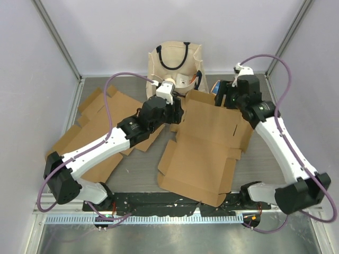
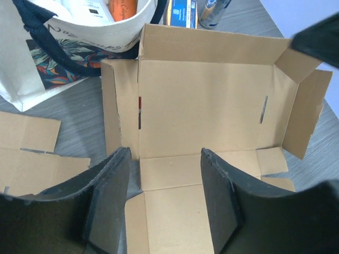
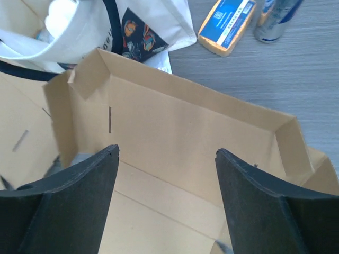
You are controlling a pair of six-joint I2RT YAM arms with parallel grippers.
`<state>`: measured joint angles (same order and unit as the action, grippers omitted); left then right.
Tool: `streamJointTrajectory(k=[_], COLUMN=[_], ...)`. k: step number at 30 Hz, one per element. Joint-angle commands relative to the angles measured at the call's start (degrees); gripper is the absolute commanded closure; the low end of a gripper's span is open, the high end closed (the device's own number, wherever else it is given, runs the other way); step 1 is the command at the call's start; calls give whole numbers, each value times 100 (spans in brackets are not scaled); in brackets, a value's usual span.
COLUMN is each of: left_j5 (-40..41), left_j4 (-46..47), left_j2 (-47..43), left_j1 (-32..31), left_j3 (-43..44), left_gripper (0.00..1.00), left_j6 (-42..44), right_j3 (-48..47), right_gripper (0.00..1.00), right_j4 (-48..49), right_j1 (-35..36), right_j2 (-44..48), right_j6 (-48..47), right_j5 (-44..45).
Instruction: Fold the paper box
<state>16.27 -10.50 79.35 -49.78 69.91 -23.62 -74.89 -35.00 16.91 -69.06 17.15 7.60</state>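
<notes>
The box point(image 1: 204, 153) lies unfolded on the counter point(image 1: 140, 169), from lower centre to mid-frame (its far walls partly raised). Over its far end the left hand point(image 2: 164, 153) and right hand point(image 3: 167, 153) hang released, fingers spread, grasping nothing. Flat cardboard point(image 1: 92, 114) lies at left; a bag point(image 1: 175, 58) stands at top centre.

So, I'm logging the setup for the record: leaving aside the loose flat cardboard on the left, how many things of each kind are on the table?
Half-folded cardboard box: 1
Tote bag: 1
Blue-and-yellow pack: 1
Can: 1
Total: 4
</notes>
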Motion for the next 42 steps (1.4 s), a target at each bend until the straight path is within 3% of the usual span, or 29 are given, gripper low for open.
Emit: streamJointTrajectory(k=[1,3,5,12,14,16,25,28,29,34,42], left_j5=[60,25,-71,-317,-388,-397,-819,-844,-836,-714,-370], left_j4=[357,190,171,295,303,303,259,137,6,-364,-506], left_j2=[62,212,212,-16,-34,45,414,686,870,1451,1750], left_j1=[-5,-5,-5,3,3,29,451,583,618,619,619], left_j3=[179,304,304,-47,-48,13,479,716,795,1402,1824], left_gripper=[42,44,44,39,37,35,34,33,33,34,36], left_j6=[24,24,-11,67,146,164,-108,-29,32,664,1236], right_j3=[54,-33,-87,-271,-481,-491,-386,-219,-106,351,669], right_gripper=[23,25,25,23,30,33,73,88,98,99,99], right_j4=[1318,1461,1505,1366,1093,1083,1083,1109,1101,1004,1004], right_j1=[-249,-512,-530,-776,-777,-785,-759,-636,-514,-127,137], right_j2=[-696,-1142,-1346,-1970,-2190,-2305,-2297,-2026,-1937,-1269,-513], right_j6=[-1727,-2546,-3536,-4736,-4799,-4879,-5072,-5116,-5177,-5327,-5415], right_j5=[-504,-1254,-1304,-2964,-3245,-3282,-3458,-3353,-3239,-2642,-2570])
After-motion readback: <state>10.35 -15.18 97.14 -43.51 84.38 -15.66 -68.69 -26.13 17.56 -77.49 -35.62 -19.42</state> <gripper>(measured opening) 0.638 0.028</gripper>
